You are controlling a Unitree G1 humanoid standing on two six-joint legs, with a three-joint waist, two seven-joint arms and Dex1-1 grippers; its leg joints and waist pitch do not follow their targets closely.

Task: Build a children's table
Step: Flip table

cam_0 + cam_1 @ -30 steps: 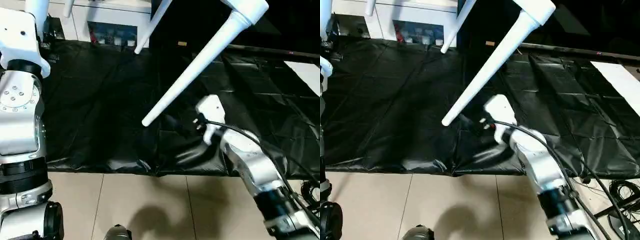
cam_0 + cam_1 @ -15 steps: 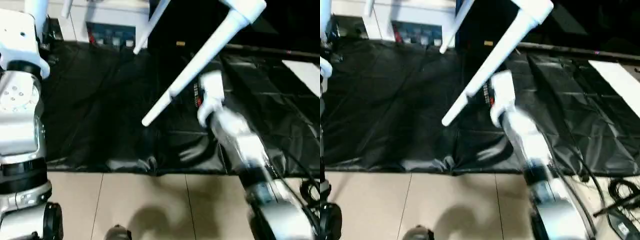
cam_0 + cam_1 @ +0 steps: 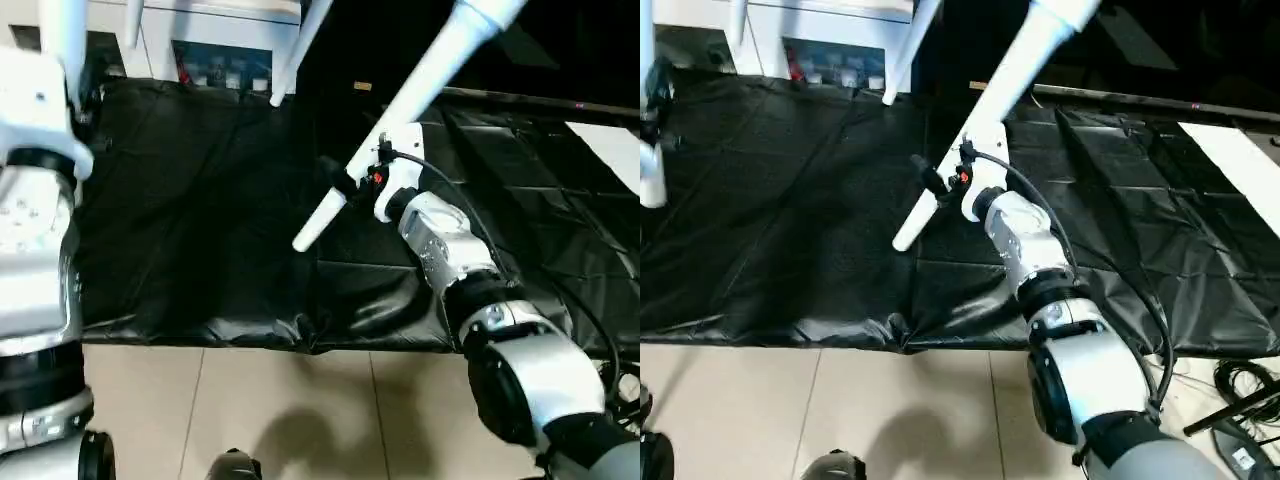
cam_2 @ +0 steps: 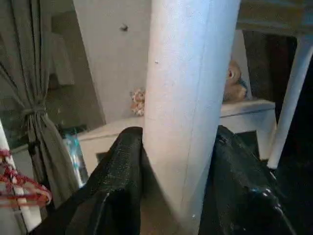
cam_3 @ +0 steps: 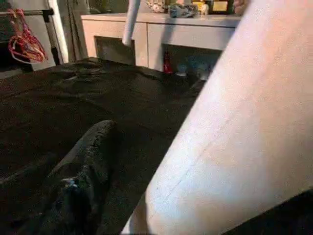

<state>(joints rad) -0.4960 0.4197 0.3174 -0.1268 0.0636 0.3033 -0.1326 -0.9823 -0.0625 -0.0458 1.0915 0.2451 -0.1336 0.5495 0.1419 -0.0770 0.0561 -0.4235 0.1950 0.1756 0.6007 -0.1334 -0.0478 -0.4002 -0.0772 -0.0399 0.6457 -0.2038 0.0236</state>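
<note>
Black sheet (image 3: 200,220) covers table top; beige tiled floor (image 3: 300,410) in front; white cabinet (image 3: 225,45) behind.

The table leg (image 3: 400,110) looks like smooth white plastic with a faint sheen; close up in the left wrist view its surface (image 4: 188,98) is finely speckled and matt. The left gripper's fingers (image 4: 122,181) are black with a slightly pebbled, dull gloss. The black sheet (image 3: 200,200) over the table top is thin, creased plastic film that catches light along its folds and its crumpled near edge. The floor tiles (image 3: 300,410) are pale, smooth and mildly reflective. The robot's right forearm (image 3: 455,240) is brushed silver metal, trailing a glossy black cable (image 3: 450,195).
</note>
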